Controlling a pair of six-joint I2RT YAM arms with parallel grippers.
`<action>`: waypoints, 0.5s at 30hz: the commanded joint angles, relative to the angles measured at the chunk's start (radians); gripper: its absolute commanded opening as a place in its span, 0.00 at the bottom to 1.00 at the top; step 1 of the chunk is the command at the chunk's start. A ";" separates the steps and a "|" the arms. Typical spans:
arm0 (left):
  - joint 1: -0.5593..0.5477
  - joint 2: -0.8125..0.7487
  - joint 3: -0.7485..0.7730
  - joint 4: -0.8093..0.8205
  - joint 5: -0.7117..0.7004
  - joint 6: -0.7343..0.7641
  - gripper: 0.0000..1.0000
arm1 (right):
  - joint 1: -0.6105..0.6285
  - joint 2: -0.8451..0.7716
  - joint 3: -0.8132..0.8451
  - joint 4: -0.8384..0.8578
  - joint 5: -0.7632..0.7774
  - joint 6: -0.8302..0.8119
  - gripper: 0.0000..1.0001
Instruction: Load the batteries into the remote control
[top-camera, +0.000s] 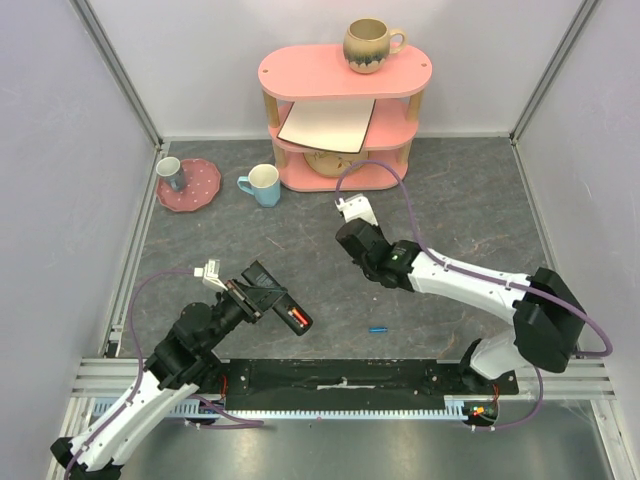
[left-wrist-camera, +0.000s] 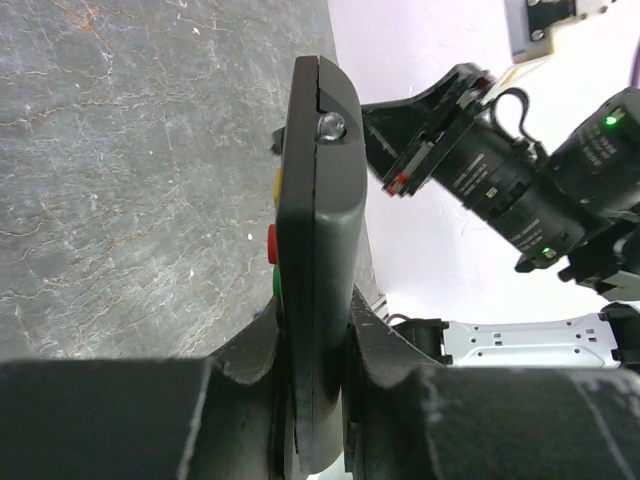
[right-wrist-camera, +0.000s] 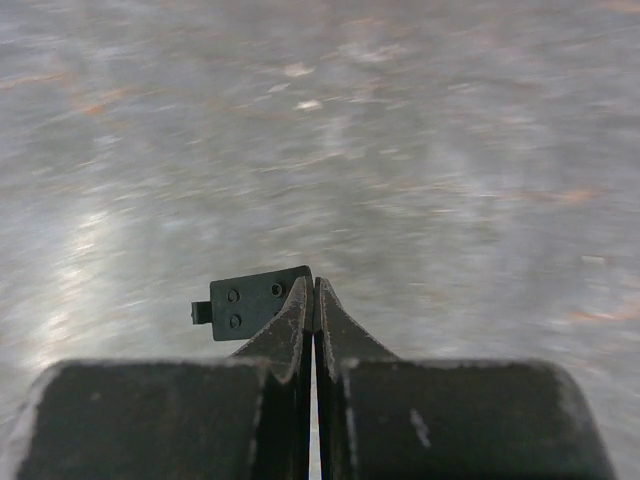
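Nearest the bases, the left gripper (left-wrist-camera: 315, 345) is clamped tight on the slim black rectangular plastic remote control (left-wrist-camera: 320, 210), held edge-up above the dark grey marbled tabletop (top-camera: 450, 200) - a tiny red-orange cylindrical battery (top-camera: 298, 318) lies in its free end. A tiny blue cylindrical battery (top-camera: 378, 328) lies on the tabletop to the right, well apart from the remote. Farther out, the right gripper (right-wrist-camera: 313, 290) has its fingers pressed together over the tabletop - a small flat black piece (right-wrist-camera: 250, 305) shows at their tips, though whether it is pinched cannot be told.
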 joint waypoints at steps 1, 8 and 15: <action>-0.001 -0.080 -0.015 0.073 0.006 -0.006 0.02 | 0.017 0.036 0.086 -0.154 0.455 -0.145 0.00; -0.001 -0.080 -0.015 0.058 0.014 -0.001 0.02 | 0.047 0.275 0.163 -0.317 0.817 -0.150 0.00; -0.001 -0.081 -0.009 0.042 0.036 0.010 0.02 | 0.089 0.511 0.302 -0.530 0.934 0.016 0.00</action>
